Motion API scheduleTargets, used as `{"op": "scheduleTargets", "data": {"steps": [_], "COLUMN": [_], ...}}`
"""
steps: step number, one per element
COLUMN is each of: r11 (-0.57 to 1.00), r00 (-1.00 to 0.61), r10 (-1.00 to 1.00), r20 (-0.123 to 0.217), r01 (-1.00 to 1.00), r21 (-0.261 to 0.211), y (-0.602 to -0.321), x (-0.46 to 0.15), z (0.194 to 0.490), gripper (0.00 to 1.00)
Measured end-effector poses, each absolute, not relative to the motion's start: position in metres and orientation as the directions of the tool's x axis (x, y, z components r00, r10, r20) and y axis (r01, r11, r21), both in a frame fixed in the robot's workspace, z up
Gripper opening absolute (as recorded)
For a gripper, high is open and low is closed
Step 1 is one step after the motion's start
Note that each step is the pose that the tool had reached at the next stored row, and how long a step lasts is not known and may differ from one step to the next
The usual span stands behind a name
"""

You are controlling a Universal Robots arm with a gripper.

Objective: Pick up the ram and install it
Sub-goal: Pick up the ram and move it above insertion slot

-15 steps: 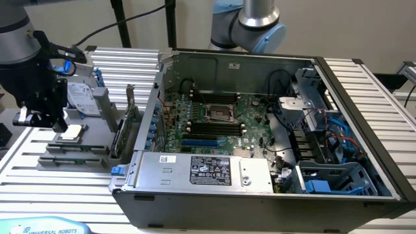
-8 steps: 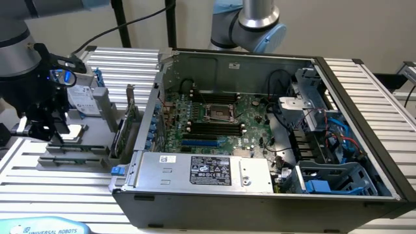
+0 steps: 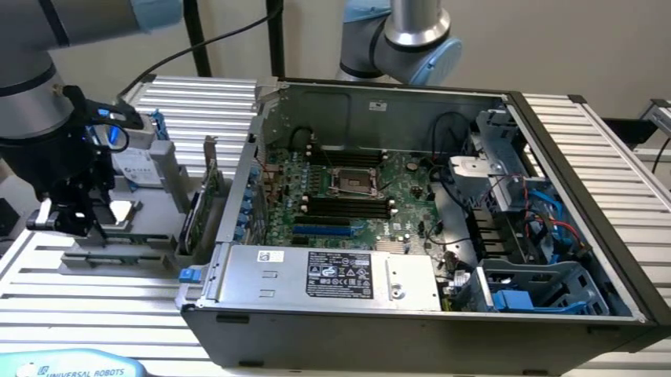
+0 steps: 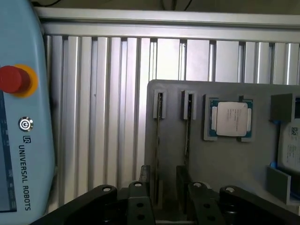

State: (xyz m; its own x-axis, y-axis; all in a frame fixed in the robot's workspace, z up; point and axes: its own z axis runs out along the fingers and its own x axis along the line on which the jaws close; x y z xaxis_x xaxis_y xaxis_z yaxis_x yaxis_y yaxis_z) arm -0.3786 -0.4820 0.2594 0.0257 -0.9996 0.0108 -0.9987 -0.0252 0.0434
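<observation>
Pick-up step: my gripper (image 4: 164, 177), part open, hovers over the ram (image 4: 159, 136) standing edge-on in the grey holder (image 4: 225, 173), at the exterior view's left of the computer case (image 3: 419, 314). Gripping it calls for squared-up fingers.

You have one open computer case (image 3: 419, 330) on the tabletop, with one motherboard (image 3: 409, 177) and one power supply (image 3: 314, 271) inside. Near the tabletop's edge on the exterior view's left you have one grey holder (image 4: 225, 168). On it, count two narrow slots (image 4: 159, 105), each with what looks like one ram stick (image 4: 159, 140) set edge-on. It also carries one processor chip (image 4: 229, 118), one hard drive (image 4: 288, 150) and one upright dark card (image 3: 201, 208). Your one teach pendant (image 4: 23, 140) has one red button (image 4: 11, 78). The one gripper (image 4: 163, 172) has two fingers (image 4: 145, 177).
</observation>
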Motion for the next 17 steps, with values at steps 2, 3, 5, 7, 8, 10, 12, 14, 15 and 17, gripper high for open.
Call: {"op": "scheduleTargets", "data": {"steps": [2, 3, 5, 7, 8, 10, 12, 14, 15, 17], "r11": [-0.029, -0.031, -0.035, -0.036, -0.036, -0.036, -0.036, -0.035, -0.034, -0.029], "r00": [0.030, 0.032, 0.036, 0.037, 0.037, 0.037, 0.037, 0.036, 0.035, 0.030], "r10": [-1.000, -0.999, -0.999, -0.999, -0.999, -0.999, -0.999, -0.999, -0.999, -0.999], "r20": [0.011, 0.011, 0.011, 0.011, 0.011, 0.011, 0.011, 0.011, 0.011, 0.011], "r01": [-0.999, -0.999, -0.998, -0.998, -0.998, -0.998, -0.998, -0.998, -0.999, -0.999], "r21": [0.043, 0.043, 0.043, 0.043, 0.043, 0.043, 0.043, 0.042, 0.041, 0.039], "y": [-0.482, -0.482, -0.482, -0.482, -0.482, -0.482, -0.482, -0.482, -0.482, -0.482], "x": [-0.379, -0.379, -0.379, -0.379, -0.379, -0.379, -0.379, -0.379, -0.379, -0.379], "z": [0.256, 0.254, 0.250, 0.247, 0.245, 0.241, 0.238, 0.234, 0.232, 0.228], "gripper": [0.36, 0.36, 0.36, 0.36, 0.36, 0.36, 0.36, 0.36, 0.36, 0.36]}}
